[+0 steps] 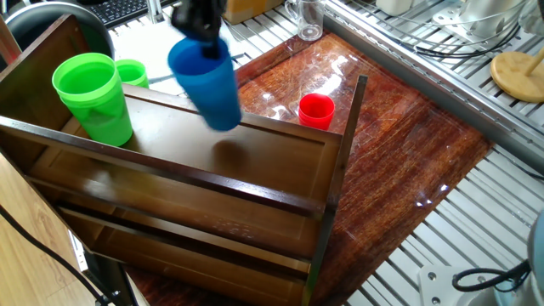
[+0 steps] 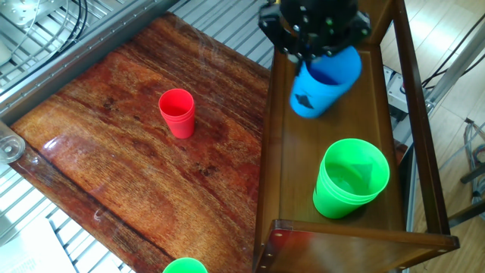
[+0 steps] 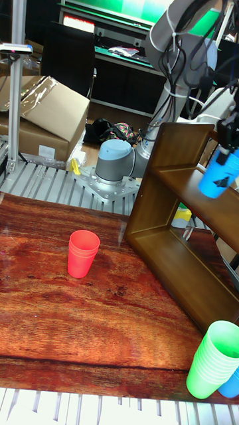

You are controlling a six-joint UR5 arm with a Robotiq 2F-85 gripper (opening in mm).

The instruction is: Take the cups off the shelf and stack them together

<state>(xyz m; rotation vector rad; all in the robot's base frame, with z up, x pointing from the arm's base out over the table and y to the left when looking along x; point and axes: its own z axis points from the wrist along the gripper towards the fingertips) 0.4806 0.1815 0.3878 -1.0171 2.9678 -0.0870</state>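
Observation:
My gripper (image 1: 204,44) (image 2: 321,51) is shut on the rim of the blue cup (image 1: 211,85) (image 2: 318,85) (image 3: 219,174). The cup hangs tilted in the air above the shelf's top board (image 1: 255,161) (image 2: 292,174), close to the edge that faces the tabletop. On the same board stands the tall green cup (image 1: 92,95) (image 2: 350,178), apart from the gripper. Down on the glossy tabletop the red cup (image 1: 316,110) (image 2: 176,112) (image 3: 83,252) stands upright by itself. In the tall fixed view the gripper (image 3: 227,154) is mostly cut off by the right edge.
A tall stack of green cups (image 1: 132,72) (image 2: 184,265) (image 3: 212,358) stands on the tabletop near the shelf's end. The shelf has solid end panels (image 1: 350,110) and thin rails (image 2: 413,114). A glass mug (image 1: 308,19) and cables lie on the metal frame around the wooden tabletop (image 2: 114,152).

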